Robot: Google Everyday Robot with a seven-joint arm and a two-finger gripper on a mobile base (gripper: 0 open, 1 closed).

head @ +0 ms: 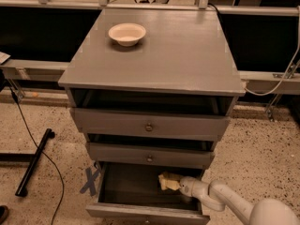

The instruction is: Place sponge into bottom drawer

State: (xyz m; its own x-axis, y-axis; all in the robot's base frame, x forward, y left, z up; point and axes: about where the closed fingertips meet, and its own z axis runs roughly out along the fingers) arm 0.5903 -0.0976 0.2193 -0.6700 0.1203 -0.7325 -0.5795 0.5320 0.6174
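Note:
The pale-yellow sponge (168, 181) sits inside the open bottom drawer (140, 209), near its right back part, over the dark interior. My gripper (176, 184) reaches into the drawer from the lower right, at the end of the white arm, and is against the sponge. The sponge is not held at the gripper's tip.
A round cream bowl (127, 33) stands on the grey cabinet top (187, 55). The two upper drawers (149, 125) are slightly pulled out. A black bar (33, 161) and cable lie on the speckled floor at left. A blue X mark (90, 180) is on the floor by the drawer.

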